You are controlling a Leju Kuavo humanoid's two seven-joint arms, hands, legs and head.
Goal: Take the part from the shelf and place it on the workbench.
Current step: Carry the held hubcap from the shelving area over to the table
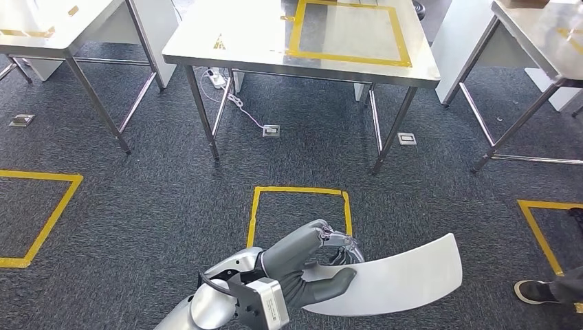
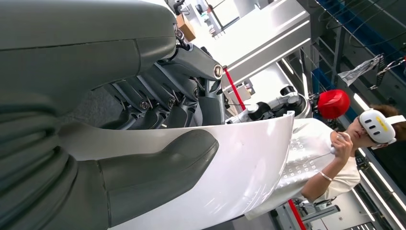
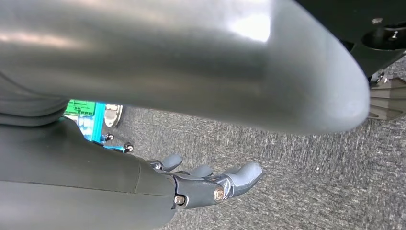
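Dark grey speckled carpet marked with yellow tape squares stretches ahead of me, and beyond it stands the stainless steel tabletop with a yellow-taped rectangle on its surface, well apart from where I am now. Largest of what I carry is the long, curved, glossy white panel part, which sits low at my front, over the floor and not yet anywhere near that tabletop. My left hand holds it at one end alone: the thick grey thumb presses on one face and my darker fingers close against the other, so the free end sticks out far to my right with nothing under it. That is my main worry, I judge: a smooth sheet pinched at one end can pivot or slide out of the pinch as I walk, and the far tip could catch a steel table leg on approach. A person in a white top stands near on that side, with a dark shoe at the edge of my head view, so a swinging tip might reach them. My right hand hangs low over the carpet, fingers loosely spread and holding nothing, giving the panel no support.
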